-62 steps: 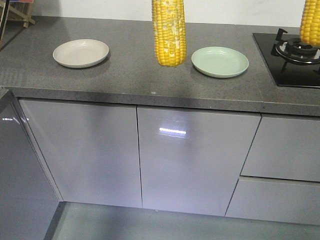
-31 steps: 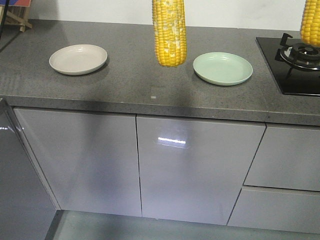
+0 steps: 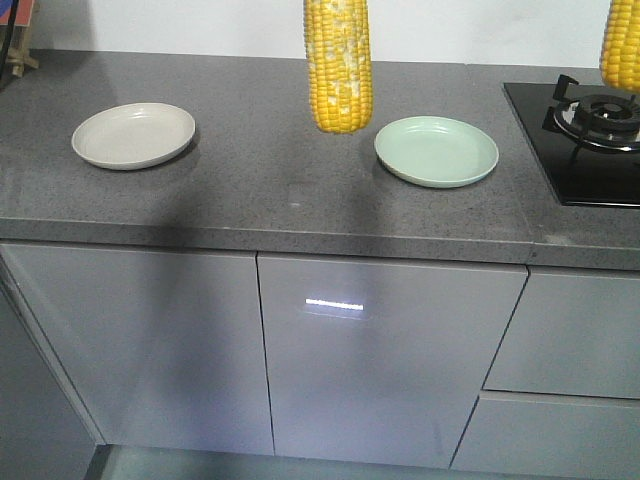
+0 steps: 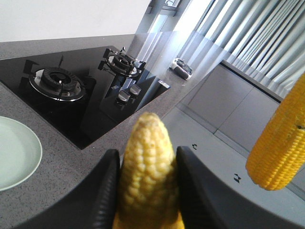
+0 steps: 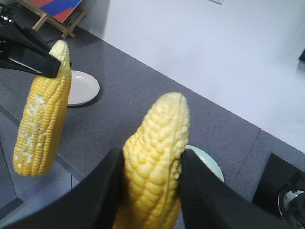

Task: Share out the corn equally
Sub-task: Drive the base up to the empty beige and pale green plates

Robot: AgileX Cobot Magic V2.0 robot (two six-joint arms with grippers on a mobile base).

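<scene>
Two corn cobs are held in the air above the grey countertop (image 3: 250, 200). The cob with whitish patches (image 3: 338, 70) hangs upright between a beige plate (image 3: 133, 135) and a pale green plate (image 3: 436, 150). My left gripper (image 4: 147, 152) is shut on its tapered end (image 4: 148, 171). My right gripper (image 5: 152, 152) is shut on a plain yellow cob (image 5: 155, 162), which shows at the front view's top right edge (image 3: 622, 45) over the stove. Both plates are empty. In the front view both grippers lie above the picture's top edge.
A black gas hob (image 3: 590, 130) with two burners is set into the counter at the right. Grey cabinet doors (image 3: 380, 350) lie below the counter's front edge. A white wall runs behind it, and a wooden easel (image 5: 52, 16) stands at the far left.
The counter, plates and hob have slid down and slightly left in the front view, as the base moved. Both cobs keep their place in the picture, still gripped.
</scene>
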